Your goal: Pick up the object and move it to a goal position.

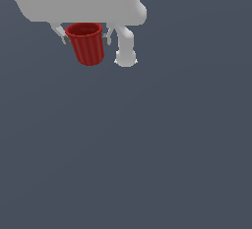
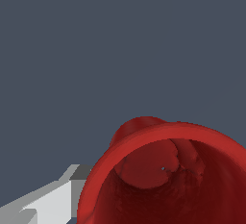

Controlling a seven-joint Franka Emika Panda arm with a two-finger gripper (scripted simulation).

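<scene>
The red ribbed cup (image 1: 86, 46) sits upright between the two fingers of my white gripper (image 1: 84, 35), near the top of the exterior view and towards its left. The fingers press on both sides of the cup just below its rim, so the gripper is shut on it. The cup's body hangs below the fingertips (image 1: 62, 35). In the wrist view the cup's round mouth and red inside (image 2: 158, 170) fill the near corner, with one white finger (image 2: 50, 203) beside the rim. The other finger is hidden there.
A plain dark grey-blue surface (image 1: 147, 149) fills both views. A white rounded part of the arm (image 1: 125, 51) hangs just to the exterior view's right of the cup.
</scene>
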